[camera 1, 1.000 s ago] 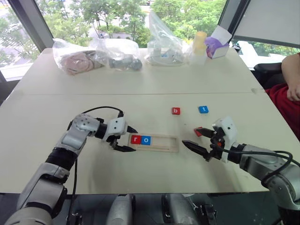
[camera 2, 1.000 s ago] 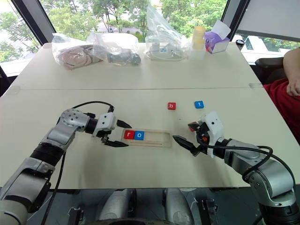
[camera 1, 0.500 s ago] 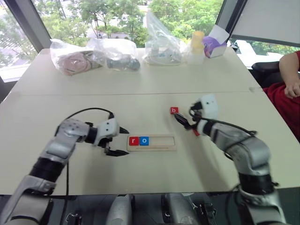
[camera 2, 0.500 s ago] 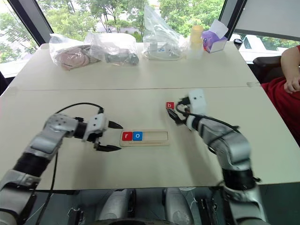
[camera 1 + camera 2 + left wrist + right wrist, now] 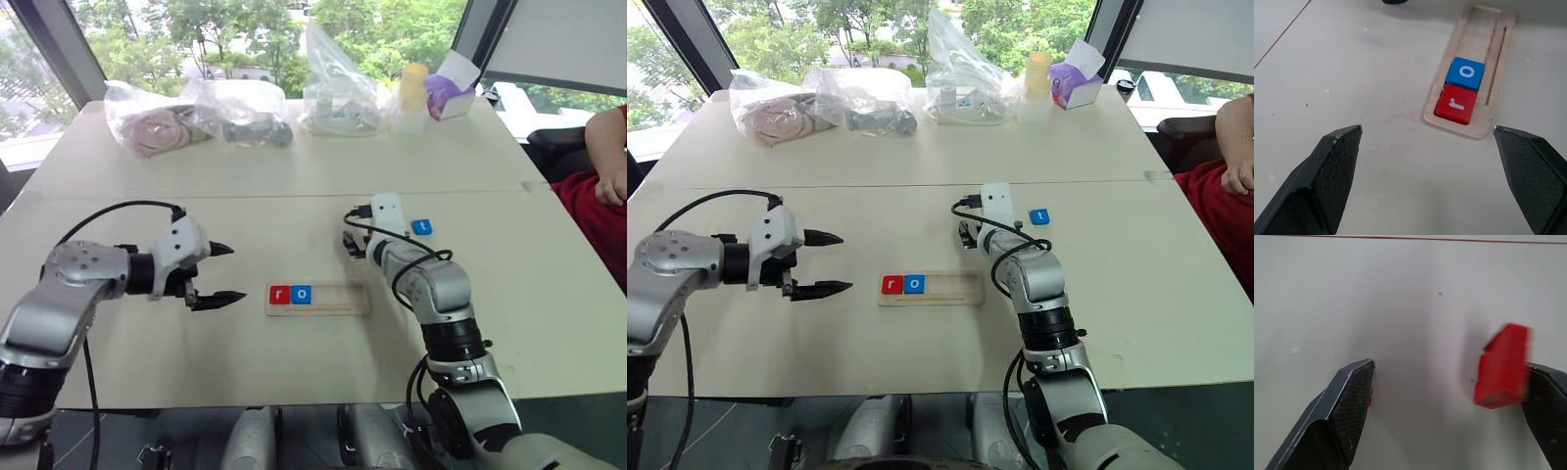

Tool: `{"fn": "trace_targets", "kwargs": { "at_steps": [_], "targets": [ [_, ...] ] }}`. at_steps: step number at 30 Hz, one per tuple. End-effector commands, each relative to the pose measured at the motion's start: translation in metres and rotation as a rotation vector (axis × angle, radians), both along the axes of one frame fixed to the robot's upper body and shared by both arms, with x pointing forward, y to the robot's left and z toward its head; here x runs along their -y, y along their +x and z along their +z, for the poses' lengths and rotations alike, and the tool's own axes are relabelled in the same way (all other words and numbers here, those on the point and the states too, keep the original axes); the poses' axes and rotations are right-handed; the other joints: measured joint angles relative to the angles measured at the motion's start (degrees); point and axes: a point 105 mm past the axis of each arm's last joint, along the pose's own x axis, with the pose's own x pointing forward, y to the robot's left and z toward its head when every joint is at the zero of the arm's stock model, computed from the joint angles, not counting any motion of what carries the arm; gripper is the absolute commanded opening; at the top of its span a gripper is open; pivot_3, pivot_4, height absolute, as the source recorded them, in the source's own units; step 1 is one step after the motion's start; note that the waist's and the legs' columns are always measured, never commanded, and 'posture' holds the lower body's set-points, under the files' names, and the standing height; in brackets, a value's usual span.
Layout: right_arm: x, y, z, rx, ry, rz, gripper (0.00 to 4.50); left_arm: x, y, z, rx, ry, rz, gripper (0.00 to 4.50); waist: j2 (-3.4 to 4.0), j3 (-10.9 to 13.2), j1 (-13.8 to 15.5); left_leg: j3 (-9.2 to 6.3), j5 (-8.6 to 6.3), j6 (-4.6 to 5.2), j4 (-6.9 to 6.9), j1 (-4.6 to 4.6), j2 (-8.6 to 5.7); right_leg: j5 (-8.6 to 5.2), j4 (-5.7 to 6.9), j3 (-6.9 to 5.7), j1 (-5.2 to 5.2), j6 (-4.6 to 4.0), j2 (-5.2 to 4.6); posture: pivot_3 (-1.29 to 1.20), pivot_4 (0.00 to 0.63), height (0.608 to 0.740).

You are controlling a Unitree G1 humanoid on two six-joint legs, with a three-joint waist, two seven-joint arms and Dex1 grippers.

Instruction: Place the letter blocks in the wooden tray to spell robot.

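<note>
My cream-coloured bench (image 5: 127, 166) stretches ahead of me, a thin seam (image 5: 245, 195) crossing it from side to side, and daylight falls evenly over its pale top. Beyond its far edge stand tall windows (image 5: 255, 29) with dark slanted frames (image 5: 59, 44), green trees showing through the glass, and a pale blind or panel (image 5: 558, 39) covers the upper right corner. Along the far edge lie clear plastic bags (image 5: 201, 113) with soft things inside, a yellowish cup (image 5: 415, 88) and a purple-and-white box (image 5: 449, 93), while a person in a red top (image 5: 600, 211) sits at the right side of the bench.
</note>
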Motion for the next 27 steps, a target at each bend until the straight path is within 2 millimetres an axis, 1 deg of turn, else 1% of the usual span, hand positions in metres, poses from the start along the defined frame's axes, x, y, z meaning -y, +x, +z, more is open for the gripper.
{"fn": "trace_targets", "kwargs": {
  "at_steps": [1,5,6,8,10,13,18,21,25,26,27],
  "targets": [
    [-0.001,0.005,0.001,0.013,-0.003,-0.024,4.5,0.005,0.0,0.006,0.046,-0.017,0.01,4.49,0.0,0.0,-0.02,0.0,0.0,-0.01,0.0,0.01,0.0,0.0,0.01,0.0,0.0,0.0,0.0,0.0,0.15,0.74],
    [-0.004,0.008,0.009,0.058,-0.02,-0.018,4.5,0.009,0.0,0.004,0.042,-0.037,0.015,4.49,0.0,0.0,-0.22,0.02,0.02,-0.04,0.03,0.04,0.0,0.0,0.02,0.03,0.02,-0.01,0.0,0.0,0.15,0.74],
    [-0.007,0.009,0.013,0.082,-0.042,0.009,4.5,0.009,0.0,0.003,0.04,-0.037,0.017,4.49,0.0,0.0,-0.41,0.02,0.02,-0.04,0.03,0.04,0.0,0.01,0.03,0.03,0.01,-0.01,0.0,0.0,0.15,0.74],
    [-0.013,0.007,0.016,0.092,-0.044,0.042,4.5,0.009,0.0,0.001,0.035,-0.037,0.02,4.49,0.0,0.0,-0.75,0.01,0.02,-0.04,0.01,0.03,0.0,0.0,0.03,0.03,0.0,-0.01,0.0,0.0,0.15,0.74],
    [-0.015,0.005,0.017,0.091,-0.04,0.047,4.5,0.009,0.0,0.0,0.032,-0.038,0.02,4.49,0.01,0.0,-1.08,0.01,0.02,-0.04,-0.01,0.03,0.0,0.0,0.03,0.03,0.0,-0.01,0.0,0.0,0.15,0.74],
    [-0.016,0.001,0.014,0.058,0.018,0.028,4.5,0.009,0.001,-0.002,0.03,-0.032,0.024,4.49,0.0,0.0,-1.28,0.01,0.02,-0.04,-0.03,0.03,0.0,0.01,0.03,0.03,-0.02,-0.01,0.0,0.0,0.15,0.74],
    [-0.017,0.003,0.002,-0.006,0.092,-0.024,4.5,0.008,0.003,-0.006,0.03,-0.015,0.027,4.49,0.01,0.0,-1.24,0.0,0.02,-0.04,-0.04,0.03,0.01,0.01,0.06,0.03,-0.05,-0.01,0.01,0.0,0.15,0.74],
    [-0.02,0.009,-0.001,-0.01,0.101,-0.045,3.63,0.009,0.003,-0.009,0.027,-0.014,0.03,4.5,0.0,0.0,-1.31,0.01,0.02,-0.04,-0.03,0.03,0.01,0.01,0.06,0.03,-0.04,-0.01,-0.01,0.0,0.15,0.74],
    [-0.027,0.011,0.0,0.001,0.074,-0.013,1.57,0.012,0.003,-0.011,0.028,-0.016,0.029,4.5,-0.01,-0.01,-1.53,0.05,0.02,-0.04,-0.03,0.07,0.01,0.02,0.06,0.05,-0.04,-0.04,0.0,0.0,0.15,0.74],
    [-0.027,0.011,0.002,0.013,0.062,-0.006,1.15,0.012,0.004,-0.011,0.029,-0.016,0.028,4.5,-0.01,-0.01,-1.6,0.04,0.02,-0.04,-0.03,0.06,0.01,0.02,0.06,0.05,-0.04,-0.04,0.02,0.0,0.15,0.74],
    [-0.025,0.011,0.005,0.03,0.047,0.003,1.15,0.013,0.004,-0.012,0.028,-0.017,0.027,4.5,-0.01,-0.01,-1.69,0.04,0.02,-0.04,-0.03,0.06,0.01,0.02,0.06,0.05,-0.04,-0.04,0.02,0.0,0.15,0.74]
  ]
}}
